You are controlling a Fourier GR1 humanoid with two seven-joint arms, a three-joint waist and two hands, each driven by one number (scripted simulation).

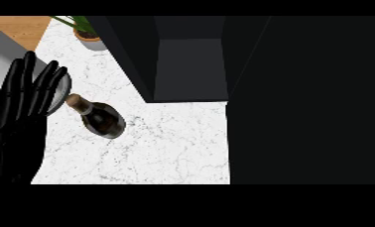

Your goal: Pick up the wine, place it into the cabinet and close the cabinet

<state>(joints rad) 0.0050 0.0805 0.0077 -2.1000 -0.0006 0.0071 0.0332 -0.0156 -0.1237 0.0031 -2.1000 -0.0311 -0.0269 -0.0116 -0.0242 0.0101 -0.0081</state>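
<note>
- I am seeing one hand (28, 94) in my head view, at the left edge; going by the view's layout, that is the robot's left hand.
- Its black fingers (45, 86) are standing straight and slightly spread, tips pointing up the view, and they are gripping nothing.
- The right hand is not showing anywhere in my view.
- I am counting one wine bottle (101, 118), and it is sitting just to the right of the hand's fingers, on the white marble counter (176, 146).
- I am looking almost straight down on it: the corked neck is pointing toward the hand and the dark body is lying further right and lower.
- The neck is coming very close to the fingertips' side, but I cannot tell whether they are touching.
- I am counting one cabinet (189, 65), dark, up and to the right of the hand, well apart from it.
- Its front is standing open, and I am seeing a grey inner floor with nothing resting on it; the bottle is outside it, below and to the left of its opening.
- A tall dark panel (300, 102) is filling the far right of my view, beside the cabinet; I cannot tell whether it is the door.
- I am counting one potted plant (88, 33), above the hand and a little right, in a grey pot with green leaves.
- A round grey rim (63, 89) is peeking out from behind the fingers; I cannot tell what it is.
- A strip of wood (26, 27) is showing above the hand, at the top left corner.
</note>
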